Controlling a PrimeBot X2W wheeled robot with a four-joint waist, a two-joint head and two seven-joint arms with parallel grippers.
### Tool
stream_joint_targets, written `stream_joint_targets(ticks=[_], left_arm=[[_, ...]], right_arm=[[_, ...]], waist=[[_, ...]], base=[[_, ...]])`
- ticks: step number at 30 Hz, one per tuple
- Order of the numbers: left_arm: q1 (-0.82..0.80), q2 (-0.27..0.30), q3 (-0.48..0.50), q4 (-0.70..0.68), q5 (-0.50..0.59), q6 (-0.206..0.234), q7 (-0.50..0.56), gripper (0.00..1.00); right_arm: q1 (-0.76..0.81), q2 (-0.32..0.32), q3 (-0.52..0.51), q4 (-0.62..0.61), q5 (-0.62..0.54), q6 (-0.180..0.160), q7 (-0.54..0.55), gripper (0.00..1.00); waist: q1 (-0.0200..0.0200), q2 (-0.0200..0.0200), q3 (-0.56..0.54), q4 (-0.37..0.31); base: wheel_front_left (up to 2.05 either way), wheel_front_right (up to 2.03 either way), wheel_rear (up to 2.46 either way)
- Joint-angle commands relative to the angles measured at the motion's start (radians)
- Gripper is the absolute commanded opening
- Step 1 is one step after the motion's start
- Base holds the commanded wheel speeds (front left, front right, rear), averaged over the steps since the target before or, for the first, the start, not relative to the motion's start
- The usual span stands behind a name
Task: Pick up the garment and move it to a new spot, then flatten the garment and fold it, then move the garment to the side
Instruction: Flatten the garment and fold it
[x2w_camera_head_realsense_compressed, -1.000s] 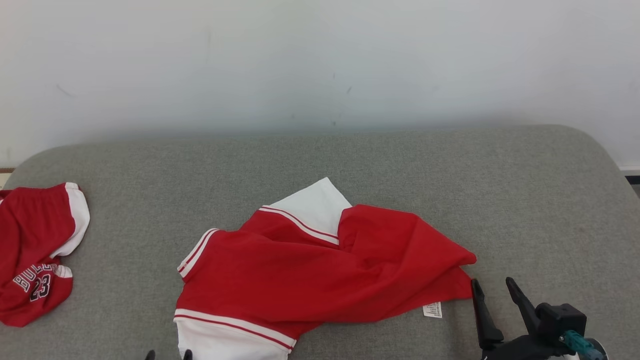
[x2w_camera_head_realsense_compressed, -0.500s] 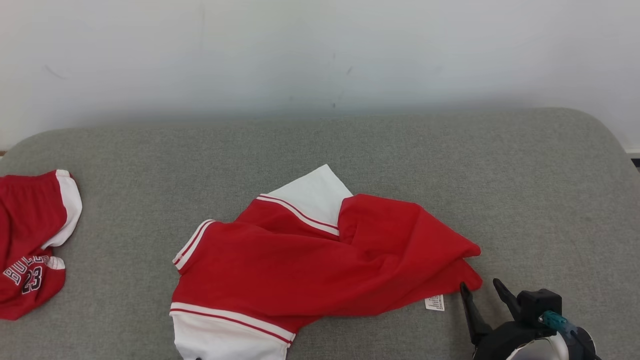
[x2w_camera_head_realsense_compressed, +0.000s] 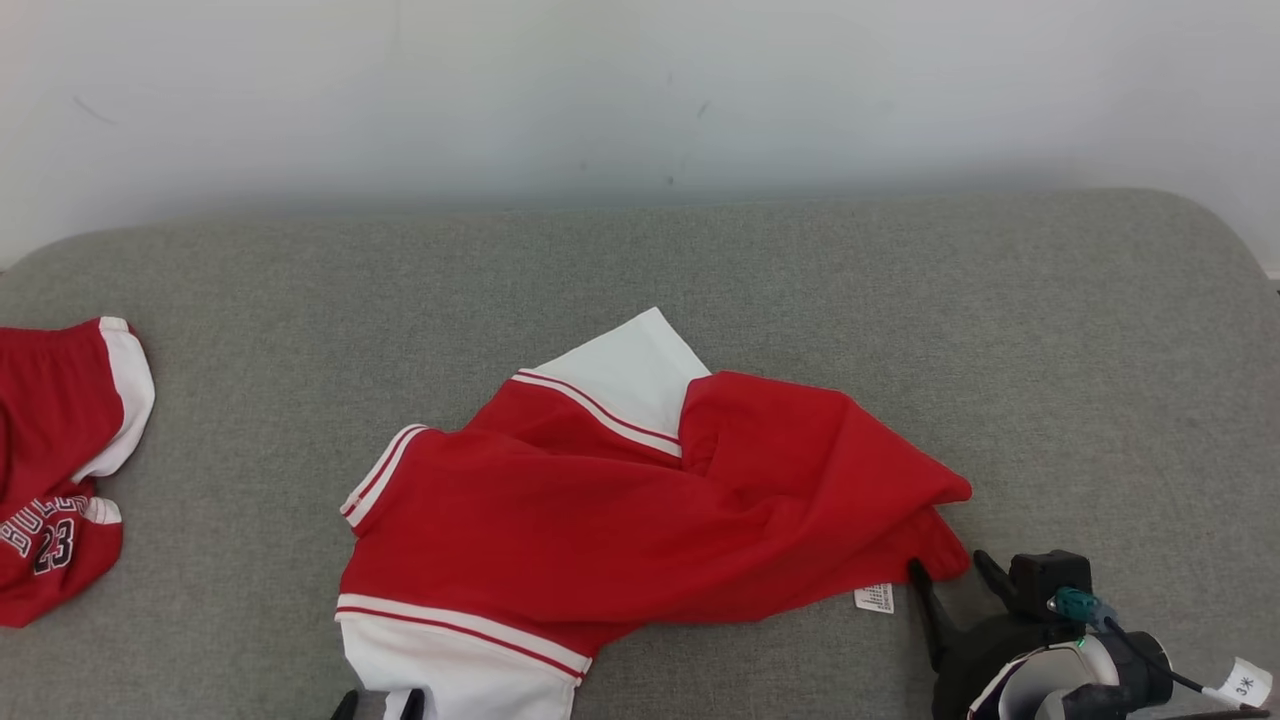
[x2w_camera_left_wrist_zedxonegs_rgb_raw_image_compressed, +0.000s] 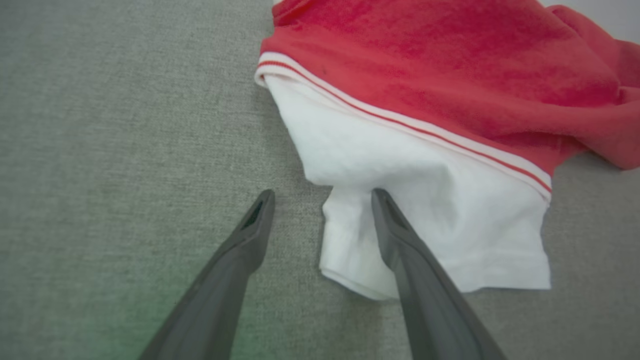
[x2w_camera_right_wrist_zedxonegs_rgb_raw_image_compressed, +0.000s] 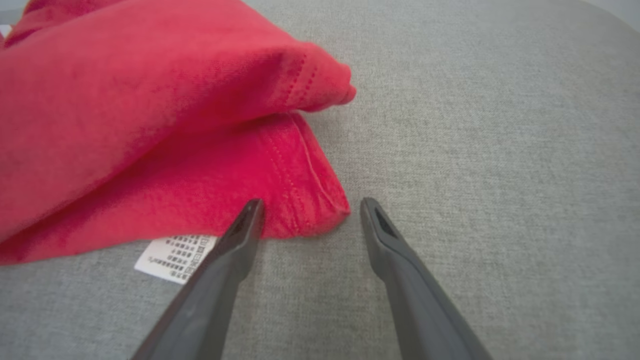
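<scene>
The red-and-white garment (x2w_camera_head_realsense_compressed: 640, 510) lies crumpled near the middle of the grey fabric-covered tabletop (x2w_camera_head_realsense_compressed: 1050, 330). One red flap is thrown back over the rest, so I judge it needs lifting by two ends before it can be moved and spread flat. That is why my arms sit at opposite ends of it. My left pincer (x2w_camera_left_wrist_zedxonegs_rgb_raw_image_compressed: 321, 195) is released, jaws wide. It straddles the edge of the white panel (x2w_camera_left_wrist_zedxonegs_rgb_raw_image_compressed: 425, 210) at the near left, one finger over white cloth and the other over bare tabletop, so closing should catch that edge. My right pincer (x2w_camera_right_wrist_zedxonegs_rgb_raw_image_compressed: 311, 201) is likewise released and holds nothing. Its jaws bracket the red hem corner (x2w_camera_right_wrist_zedxonegs_rgb_raw_image_compressed: 300, 190), just beside the care label (x2w_camera_right_wrist_zedxonegs_rgb_raw_image_compressed: 175, 257). The pick-up looks not yet begun. Thin cloth lying flat may slip my tips unless I press down first. A second red garment (x2w_camera_head_realsense_compressed: 60, 470) lies well apart at the far left.
</scene>
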Motion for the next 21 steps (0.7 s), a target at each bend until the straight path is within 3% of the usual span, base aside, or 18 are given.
stream_joint_targets(ticks=[1, 2, 3, 5, 6, 7, 21], left_arm=[[-0.011, 0.004, -0.012, 0.024, -0.015, 0.001, -0.003, 1.0], [-0.016, 0.005, -0.021, 0.038, -0.023, 0.001, -0.003, 1.0], [-0.022, 0.005, -0.029, 0.049, -0.033, 0.001, -0.002, 0.92], [-0.03, 0.005, -0.045, 0.075, -0.054, 0.0, 0.0, 0.31], [-0.035, 0.007, -0.052, 0.083, -0.058, 0.0, 0.0, 0.07], [-0.039, 0.007, -0.057, 0.087, -0.062, 0.0, 0.0, 0.0], [0.031, 0.027, -0.043, -0.005, -0.072, 0.0, -0.001, 0.0]], right_arm=[[-0.016, 0.007, 0.007, 0.027, -0.001, 0.001, -0.01, 1.0], [-0.024, 0.009, 0.011, 0.046, 0.001, 0.001, -0.011, 1.0], [-0.029, 0.012, 0.014, 0.06, 0.003, 0.001, -0.015, 0.78], [-0.04, 0.019, 0.02, 0.086, 0.008, 0.001, -0.022, 0.0], [-0.045, 0.022, 0.023, 0.097, 0.011, 0.0, -0.024, 0.0], [-0.05, 0.023, 0.025, 0.107, 0.012, 0.0, -0.028, 0.0], [-0.026, 0.009, 0.039, 0.076, 0.087, 0.0, -0.054, 0.0]], waist=[[-0.0001, -0.0001, 0.003, 0.002], [-0.0001, -0.0001, 0.003, 0.003], [-0.0001, -0.0001, 0.004, 0.003], [-0.0001, -0.0001, 0.004, 0.004], [-0.0001, -0.0001, 0.005, 0.004], [-0.0001, -0.0001, 0.005, 0.005], [-0.0001, -0.0001, -0.032, 0.003]], base=[[0.0, 0.0, 0.0], [0.0, 0.0, 0.0], [0.0, 0.0, 0.0], [0.0, 0.0, 0.0], [0.0, 0.0, 0.0], [0.0, 0.0, 0.0], [0.0, 0.0, 0.0]])
